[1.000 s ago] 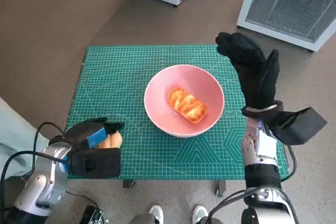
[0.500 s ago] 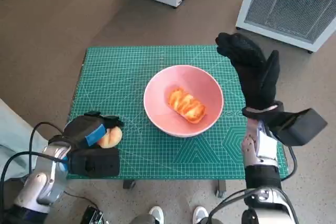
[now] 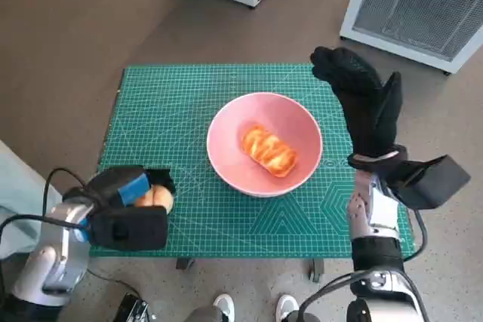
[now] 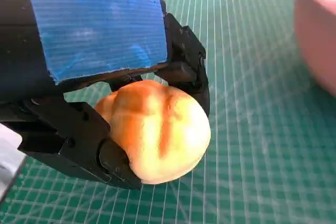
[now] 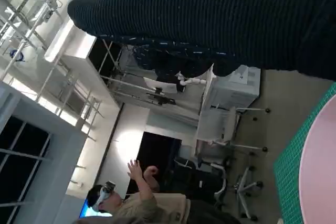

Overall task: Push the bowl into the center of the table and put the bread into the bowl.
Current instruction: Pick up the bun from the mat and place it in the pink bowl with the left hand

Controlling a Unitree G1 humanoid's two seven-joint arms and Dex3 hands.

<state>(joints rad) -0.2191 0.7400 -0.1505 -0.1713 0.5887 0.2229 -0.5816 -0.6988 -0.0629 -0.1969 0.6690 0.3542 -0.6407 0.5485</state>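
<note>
Golden bread roll [image 4: 157,135] gripped, half hidden by left hand [image 3: 128,190]; right hand [image 3: 366,103] open.

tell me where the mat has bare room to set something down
Bare green mat lies along the far edge behind the pink bowl, widest at the far left corner, and along the near edge below the bowl. Crowded: the near left corner, where the left hand holds a bun, and the right edge by the right hand.

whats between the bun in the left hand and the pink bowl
Only bare green cutting mat. In the head view nothing sits between the round bun that the left hand holds and the pink bowl; the left wrist view shows the same gap.
</note>
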